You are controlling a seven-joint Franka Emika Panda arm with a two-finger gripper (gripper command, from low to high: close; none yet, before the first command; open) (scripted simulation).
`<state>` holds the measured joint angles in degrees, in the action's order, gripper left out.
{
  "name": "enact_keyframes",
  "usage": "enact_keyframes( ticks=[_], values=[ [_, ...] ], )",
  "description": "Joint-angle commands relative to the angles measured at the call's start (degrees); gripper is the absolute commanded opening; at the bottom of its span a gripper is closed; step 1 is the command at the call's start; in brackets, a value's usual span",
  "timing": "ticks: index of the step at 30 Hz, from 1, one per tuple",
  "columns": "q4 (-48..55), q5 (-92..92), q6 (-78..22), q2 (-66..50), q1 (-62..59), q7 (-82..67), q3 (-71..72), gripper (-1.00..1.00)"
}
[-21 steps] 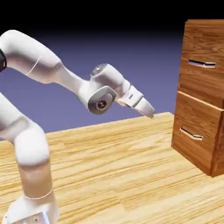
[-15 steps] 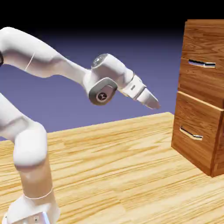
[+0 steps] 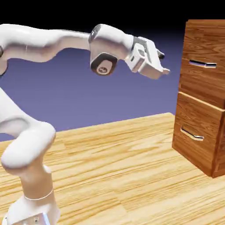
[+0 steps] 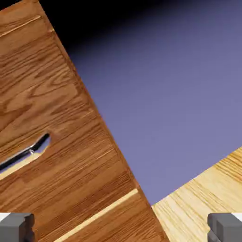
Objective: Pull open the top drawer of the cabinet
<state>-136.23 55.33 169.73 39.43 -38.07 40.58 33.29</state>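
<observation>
Wood-grain desk [image 3: 114, 167], violet backdrop. Claw [image 3: 161, 63] spread, empty, w/ cabinet [image 3: 203, 96] at 3 o'clock. Top drawer [image 3: 203, 66]: rigid, likely slides stiffly; grab slim bar handle [image 3: 203, 64].

Pale wood-grain bench [image 3: 132, 176] filling the lower part, streaked lengthwise. Behind the bench, plain blue-violet backdrop [image 3: 70, 96], fading to near black above it. Soft, even light, seemingly from the front; source unclear.
</observation>
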Motion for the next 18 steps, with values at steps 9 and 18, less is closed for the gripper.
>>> enact_keyframes(
  ticks=[9, 18],
  values=[
    [10.04, 22.43, -1.73, 2.75, -15.71, -0.76, 13.49, 0.00],
    [20.08, 44.86, -3.46, 5.49, -31.42, -1.52, 26.98, 0.00]
  ],
)
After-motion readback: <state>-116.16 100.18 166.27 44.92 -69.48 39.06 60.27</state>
